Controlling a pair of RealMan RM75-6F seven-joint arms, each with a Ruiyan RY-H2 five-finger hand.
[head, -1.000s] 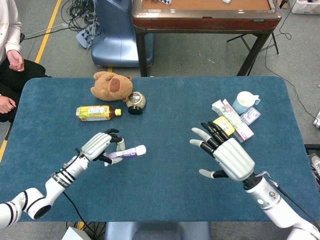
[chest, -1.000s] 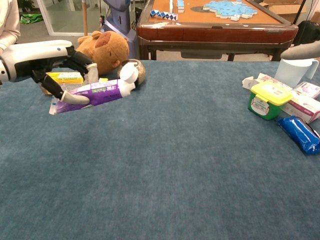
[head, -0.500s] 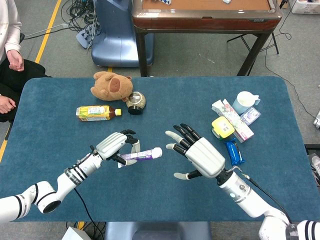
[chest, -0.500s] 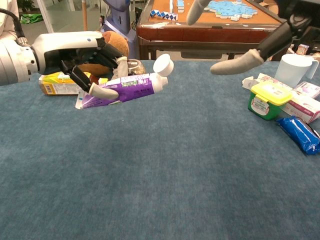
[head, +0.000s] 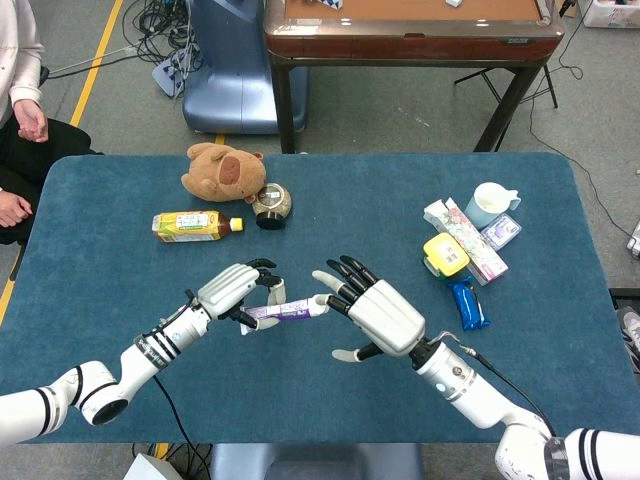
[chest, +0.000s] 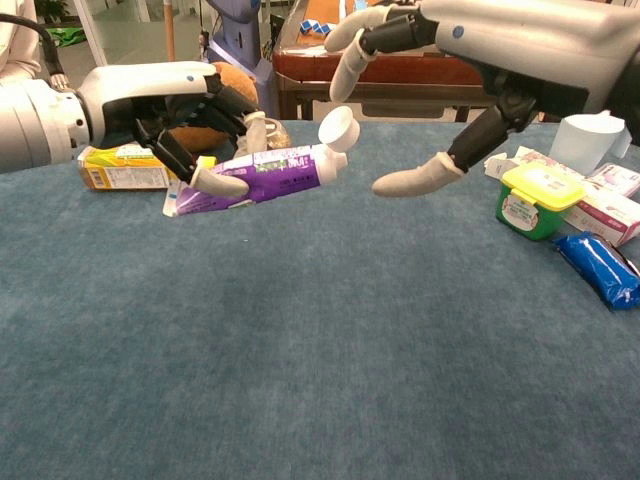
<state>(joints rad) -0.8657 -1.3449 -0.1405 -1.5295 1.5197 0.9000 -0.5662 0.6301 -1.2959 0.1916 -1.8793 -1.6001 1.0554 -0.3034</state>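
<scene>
My left hand (head: 236, 291) (chest: 170, 115) holds a purple and white tube (head: 285, 311) (chest: 262, 172) above the blue table, its white cap (chest: 336, 129) pointing right. My right hand (head: 375, 312) (chest: 470, 45) hovers just right of the cap with fingers spread and nothing in it. In the head view its fingertips (head: 322, 277) reach the cap end of the tube; whether they touch it I cannot tell.
A plush bear (head: 226, 171), a round jar (head: 271, 202) and a yellow drink bottle (head: 195, 225) lie at the back left. A white mug (head: 490, 203), flat boxes (head: 467, 238), a yellow-lidded tub (head: 445, 254) and a blue packet (head: 467, 304) lie at the right. A person (head: 18, 120) sits at far left.
My left hand has carried the tube rightward toward the table's middle. My right hand has swept left from near the yellow tub to the tube's cap.
</scene>
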